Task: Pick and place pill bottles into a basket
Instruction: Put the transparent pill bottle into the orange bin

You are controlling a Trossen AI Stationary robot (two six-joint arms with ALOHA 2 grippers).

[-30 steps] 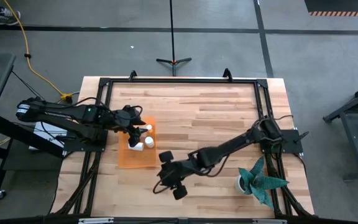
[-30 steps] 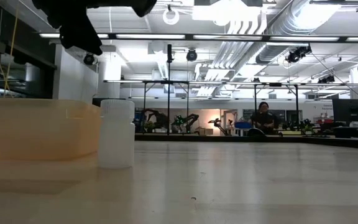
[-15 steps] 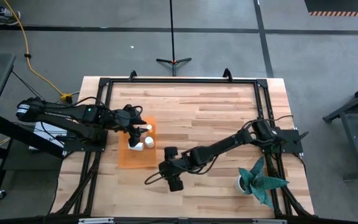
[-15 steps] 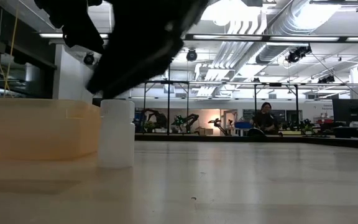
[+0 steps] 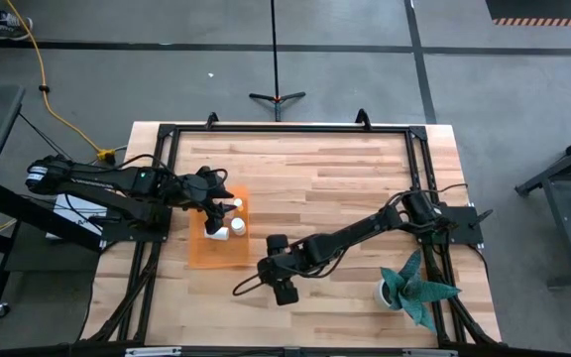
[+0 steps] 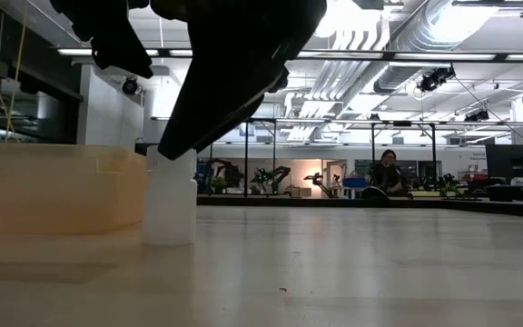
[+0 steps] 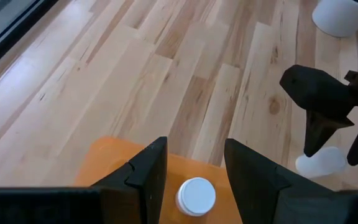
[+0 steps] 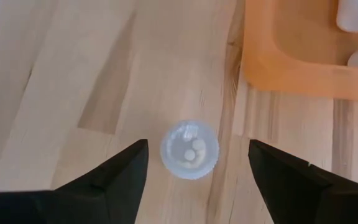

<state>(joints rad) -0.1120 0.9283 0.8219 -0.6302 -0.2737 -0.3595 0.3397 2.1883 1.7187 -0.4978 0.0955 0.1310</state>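
This is a robotics lab set in a large industrial hall. Overhead run exposed ventilation ducts [image 6: 398, 41] and strip lights [image 6: 352, 56]. Beyond the butcher-block workbench [image 5: 365, 183], other robot rigs in dark metal frames [image 6: 316, 145] line the far side, where a person [image 6: 385, 173] sits. Seen from above, the floor is bare grey concrete [image 5: 216, 89], with a yellow cable [image 5: 43, 74] trailing at ten o'clock and a tripod stand [image 5: 276, 96] at twelve o'clock.
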